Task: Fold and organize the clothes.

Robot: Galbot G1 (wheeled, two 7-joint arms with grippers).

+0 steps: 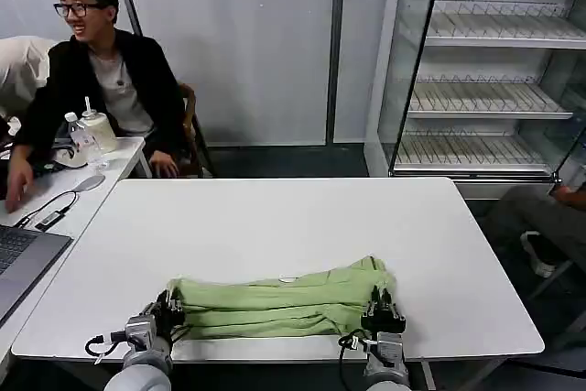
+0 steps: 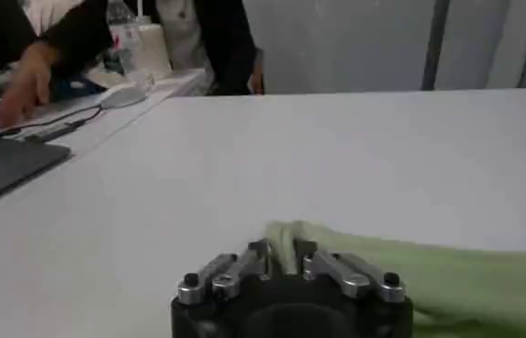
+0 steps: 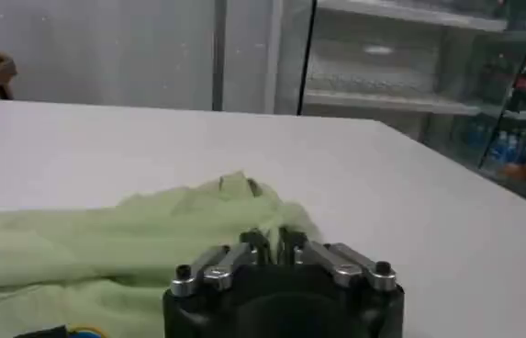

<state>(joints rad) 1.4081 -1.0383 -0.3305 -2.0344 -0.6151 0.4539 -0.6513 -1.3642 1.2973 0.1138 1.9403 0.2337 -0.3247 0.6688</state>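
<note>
The clothes, one pale lime-green T-shirt (image 1: 279, 305), lie bunched in a long band along the near edge of the white table (image 1: 275, 226). My left gripper (image 1: 171, 307) is shut on the shirt's left end, and green cloth (image 2: 400, 266) is pinched between its fingers (image 2: 261, 250). My right gripper (image 1: 382, 305) is shut on the right end, with a fold of the cloth (image 3: 106, 239) caught between its fingers (image 3: 255, 242). The printed face is hidden.
A side desk (image 1: 82, 190) at the left holds a laptop (image 1: 23, 258), cables, a bottle and a cup, with a seated person behind it. A glass-door cooler (image 1: 485, 70) stands at the back right. Another person's leg (image 1: 549, 226) is at the right edge.
</note>
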